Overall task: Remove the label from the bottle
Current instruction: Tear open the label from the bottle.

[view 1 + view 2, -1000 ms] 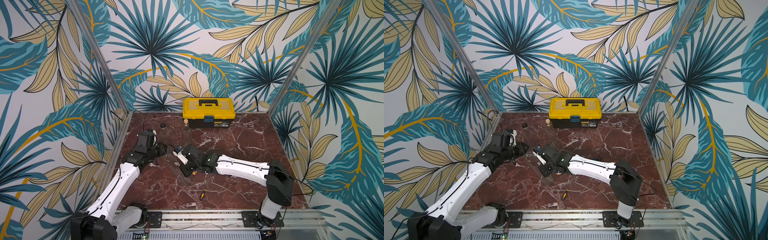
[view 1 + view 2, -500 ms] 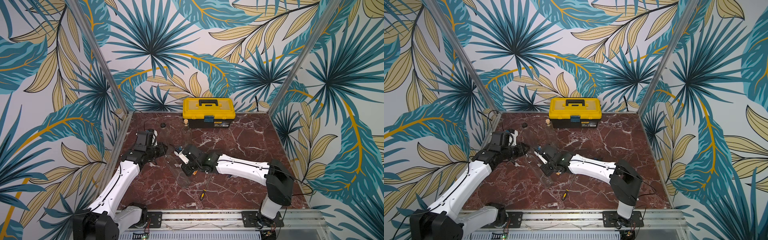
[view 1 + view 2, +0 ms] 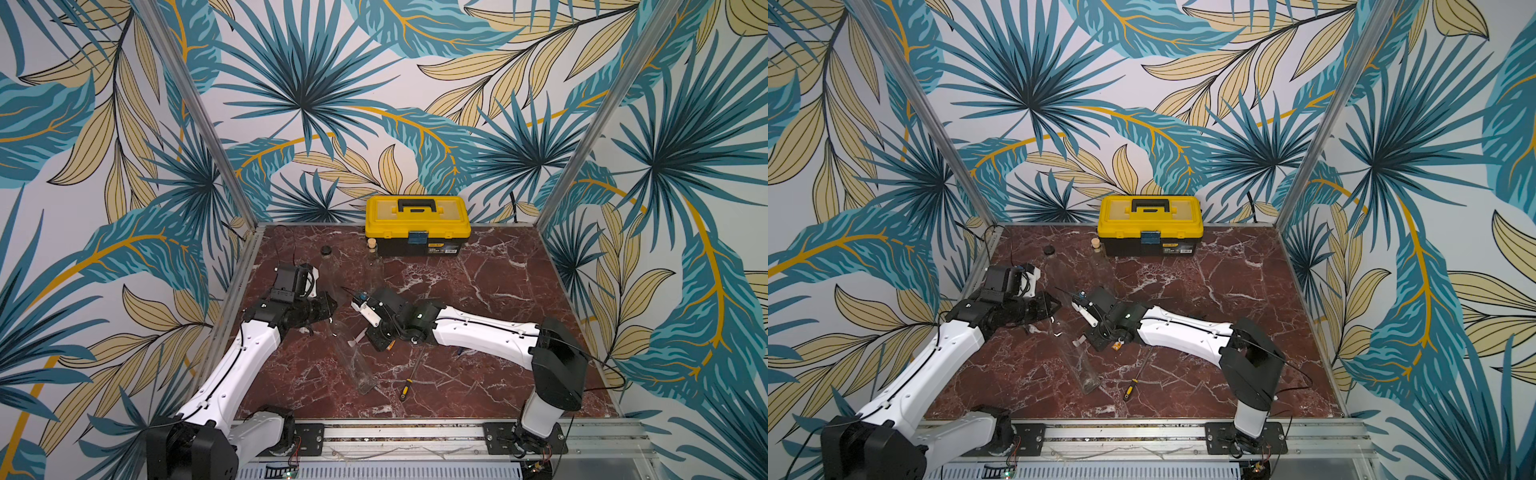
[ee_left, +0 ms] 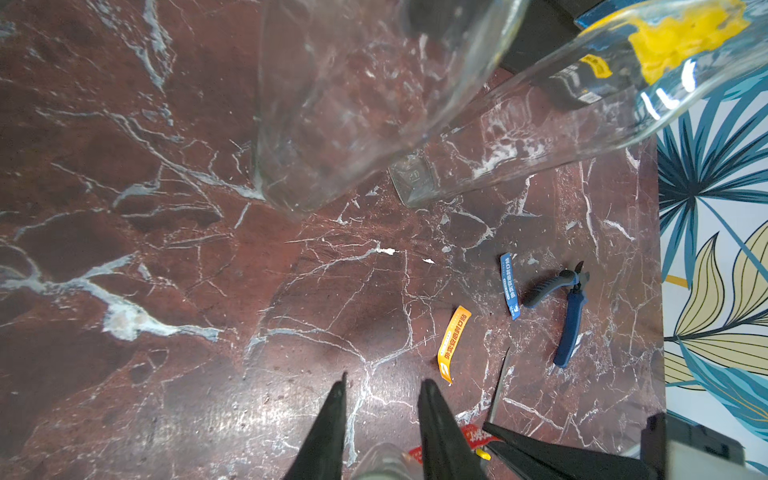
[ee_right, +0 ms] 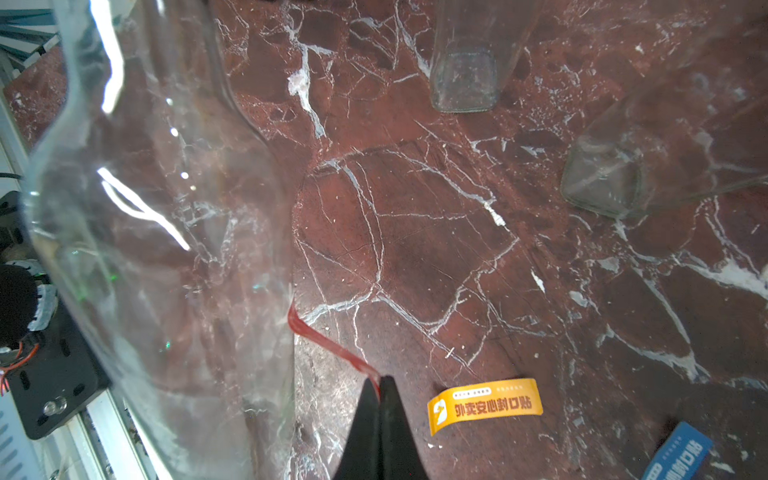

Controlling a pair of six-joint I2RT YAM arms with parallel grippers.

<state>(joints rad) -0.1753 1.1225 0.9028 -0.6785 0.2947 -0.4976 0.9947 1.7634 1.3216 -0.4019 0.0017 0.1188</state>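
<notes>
A clear glass bottle (image 3: 354, 362) is held above the marble table, its base toward the front. My left gripper (image 3: 330, 309) is shut on its neck; in the left wrist view the neck (image 4: 380, 461) sits between the two black fingers. My right gripper (image 5: 380, 380) is shut on the free end of a red label (image 5: 328, 343). This strip stretches from the side of the bottle (image 5: 166, 249) to the fingertips. In both top views the label shows as a pale strip (image 3: 357, 338) beside the right gripper (image 3: 370, 332).
Two more clear bottles (image 3: 332, 270) (image 3: 376, 266) stand behind the grippers, with a cork (image 3: 371, 245), a black cap (image 3: 327, 250) and a yellow toolbox (image 3: 417, 226) at the back. An orange label (image 5: 484, 405), a blue label (image 5: 677, 455), blue pliers (image 4: 569, 307) and a screwdriver (image 3: 409, 380) lie loose.
The left wrist has shifted very slightly. Both grips hold as before, but the bottle's base has swung toward the front and more of the label shows.
</notes>
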